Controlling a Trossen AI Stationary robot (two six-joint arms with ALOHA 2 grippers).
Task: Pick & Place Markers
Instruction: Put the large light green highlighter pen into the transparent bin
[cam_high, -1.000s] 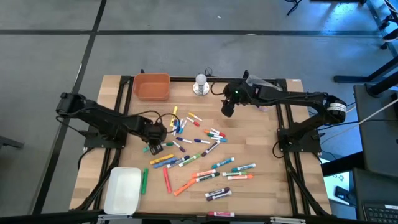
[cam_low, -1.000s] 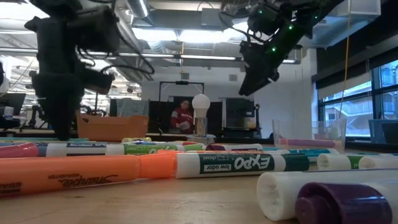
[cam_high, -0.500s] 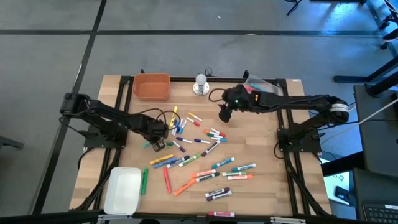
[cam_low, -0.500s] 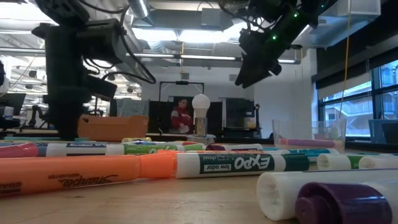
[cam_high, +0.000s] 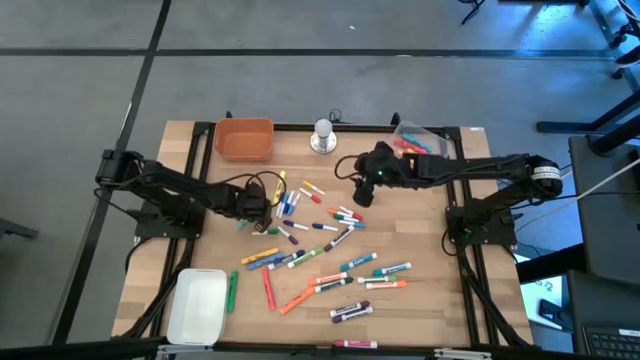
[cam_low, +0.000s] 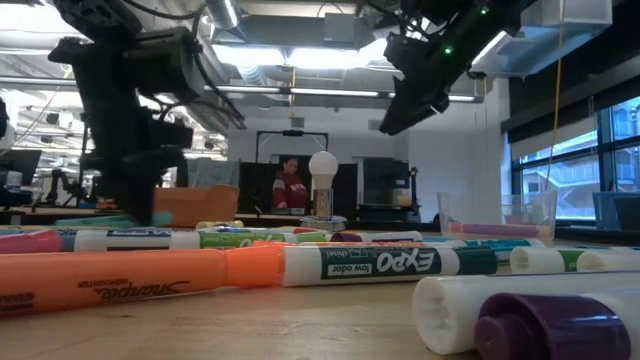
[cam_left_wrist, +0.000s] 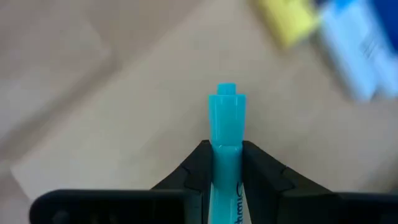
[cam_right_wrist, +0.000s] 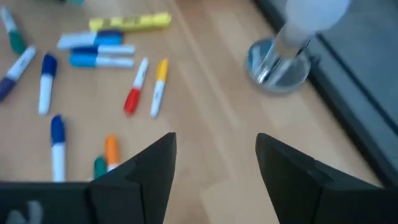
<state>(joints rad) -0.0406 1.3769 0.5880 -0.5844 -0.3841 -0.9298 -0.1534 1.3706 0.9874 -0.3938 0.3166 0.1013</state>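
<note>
Markers (cam_high: 320, 245) of many colours lie scattered over the wooden table. At the left side of the pile my left gripper (cam_high: 256, 222) is shut on a teal marker (cam_left_wrist: 227, 115), whose capped end sticks out past the fingertips. My right gripper (cam_high: 362, 196) hangs open above the far side of the pile, with nothing between its fingers (cam_right_wrist: 155, 165). Below and ahead of it lie red, yellow and blue markers (cam_right_wrist: 134, 93). My left gripper pinches the teal marker's barrel (cam_left_wrist: 227, 158) between its two fingers, just behind the cap. The fingers slant steeply down and stand across the marker. Whether the marker is clear of the table I cannot tell.
An orange bin (cam_high: 244, 139) stands at the far left, and a silver-based lamp-like object (cam_high: 322, 137) beside it. A clear container with markers (cam_high: 415, 140) is at the far right. A white tray (cam_high: 198, 305) lies at the near left.
My left gripper has rolled at the wrist and shut on the teal marker. My right gripper has moved toward the table's near edge, over the far side of the marker pile, and has stayed open.
</note>
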